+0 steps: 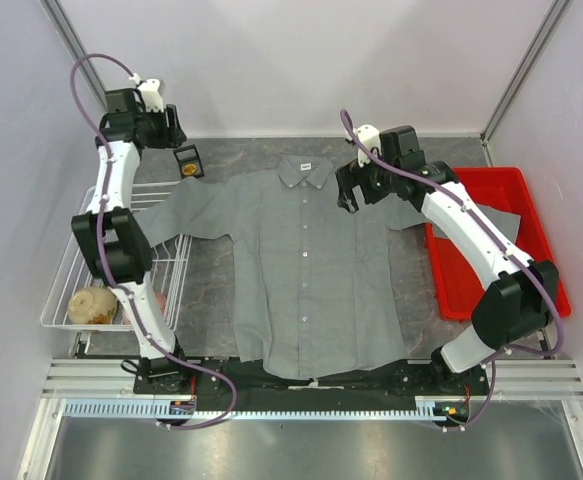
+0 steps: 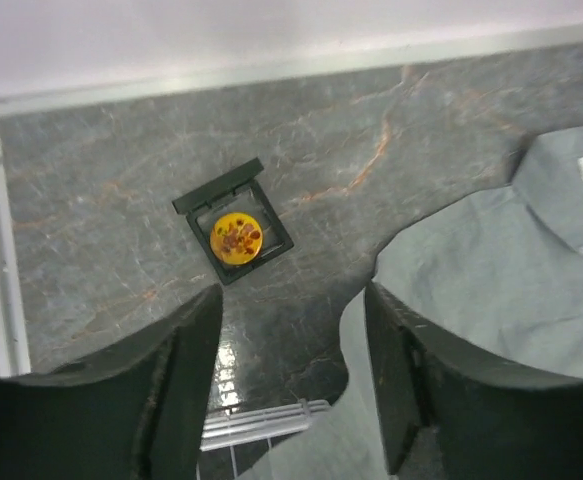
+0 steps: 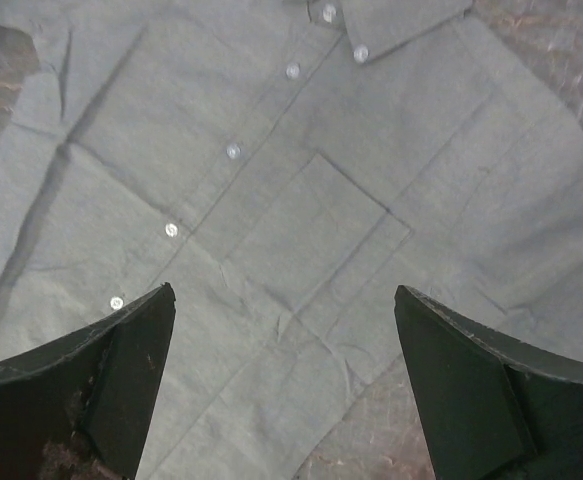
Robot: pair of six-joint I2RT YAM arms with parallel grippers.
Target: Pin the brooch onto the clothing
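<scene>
Left gripper (image 2: 291, 300) hovering over brooch (image 2: 237, 237) in black case (image 2: 217, 190), fingers apart, empty; should be centring, pinching brooch rim only. Right gripper (image 3: 281, 300) gaping wide over clothing (image 3: 301, 230), empty.

Top cam: brooch (image 1: 187, 168) too small for detail (upper left, in black case (image 1: 193, 156)). At right, shirt (image 1: 306, 270) sleeve partly under right arm (image 1: 468, 228); wrist cams crop shirt.

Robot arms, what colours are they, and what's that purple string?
Both the left arm and right arm have white tubes with chunky black joints. The string is a purple cable looping along each arm. The jaws are dark, flat-sided blocks.
</scene>
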